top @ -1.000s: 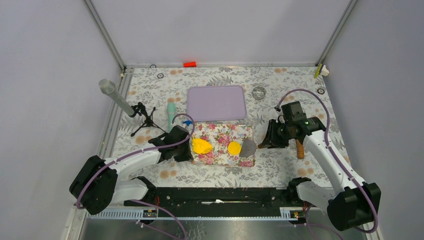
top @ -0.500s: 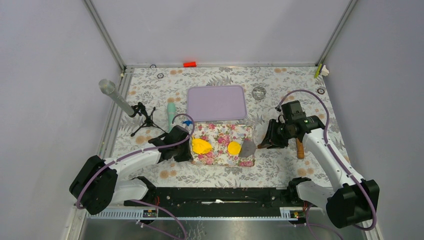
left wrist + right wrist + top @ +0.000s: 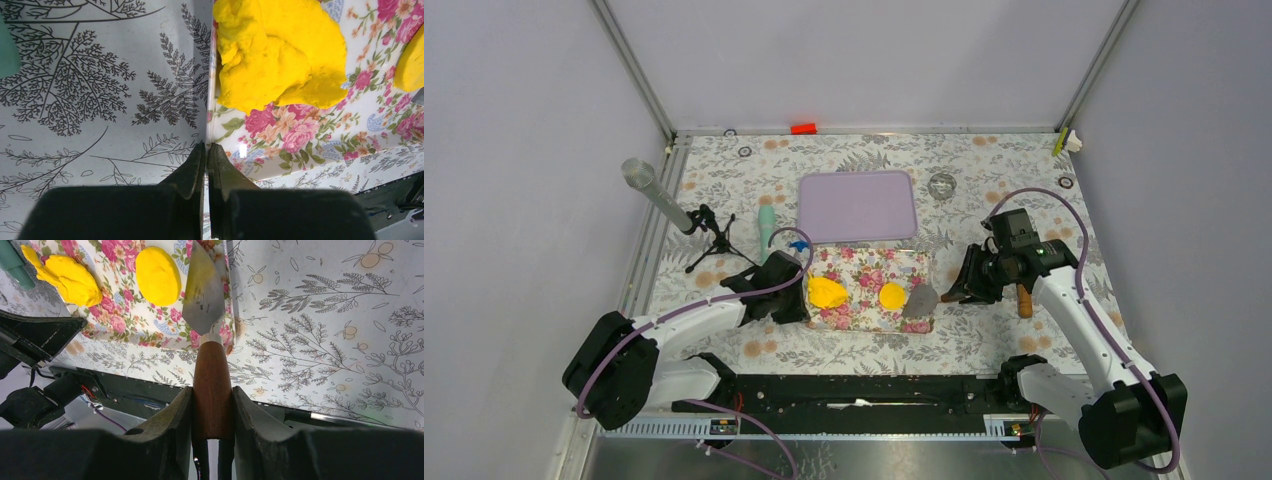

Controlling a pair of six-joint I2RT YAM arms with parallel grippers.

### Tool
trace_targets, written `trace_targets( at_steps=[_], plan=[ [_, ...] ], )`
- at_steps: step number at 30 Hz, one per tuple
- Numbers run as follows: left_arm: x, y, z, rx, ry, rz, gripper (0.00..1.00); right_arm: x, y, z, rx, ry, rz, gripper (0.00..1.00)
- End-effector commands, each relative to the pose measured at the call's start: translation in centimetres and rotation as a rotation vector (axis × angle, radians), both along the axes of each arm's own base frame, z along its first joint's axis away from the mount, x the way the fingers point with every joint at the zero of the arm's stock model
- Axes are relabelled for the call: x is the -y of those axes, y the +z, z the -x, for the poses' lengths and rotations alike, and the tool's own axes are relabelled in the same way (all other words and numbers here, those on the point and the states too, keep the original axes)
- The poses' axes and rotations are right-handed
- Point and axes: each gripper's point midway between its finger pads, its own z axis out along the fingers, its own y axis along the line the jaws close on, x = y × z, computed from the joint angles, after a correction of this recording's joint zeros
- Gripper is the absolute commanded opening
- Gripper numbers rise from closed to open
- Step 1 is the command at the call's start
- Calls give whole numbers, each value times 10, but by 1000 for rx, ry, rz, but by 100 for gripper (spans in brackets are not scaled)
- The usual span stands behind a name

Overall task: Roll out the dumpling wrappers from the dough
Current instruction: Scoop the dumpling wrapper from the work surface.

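Note:
The dough (image 3: pixel 828 291) is an irregular yellow lump on the left of a floral board (image 3: pixel 869 318); it also shows in the left wrist view (image 3: pixel 277 55) and the right wrist view (image 3: pixel 65 275). A yellow dumpling wrapper (image 3: pixel 892 295), a small round disc, lies mid-board (image 3: pixel 158 276). My left gripper (image 3: pixel 798 300) is shut on the board's left edge (image 3: pixel 206 146). My right gripper (image 3: pixel 961 289) is shut on the wooden handle (image 3: pixel 212 385) of a spatula. The spatula's metal blade (image 3: pixel 204 290) rests over the board's right end, beside the disc.
A purple mat (image 3: pixel 857 205) lies behind the board. A teal object (image 3: pixel 767 227) and a microphone on a tripod (image 3: pixel 659 197) stand at the left. A brown wooden-handled tool (image 3: pixel 1024 298) lies under the right arm. A red item (image 3: pixel 803 128) sits at the back edge.
My right gripper with the spatula has shifted slightly right and toward the near edge. The left arm, the dough and the disc have not moved.

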Motion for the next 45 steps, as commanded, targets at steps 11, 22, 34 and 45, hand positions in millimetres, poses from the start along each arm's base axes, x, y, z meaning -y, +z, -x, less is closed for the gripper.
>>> trace_targets(
  at_steps=[11,22,34,45],
  plan=[
    [-5,2,-4,35,15,-12,0,-1,-12,13,-9,-98,-51,0],
    [-1,2,-5,30,3,-5,0,5,-36,19,-16,-136,-27,0],
    [0,4,-7,39,-3,-8,0,-14,-20,15,48,-73,-150,0],
    [1,5,-7,39,-6,-8,0,11,-8,22,28,-215,-29,0]
  ],
)
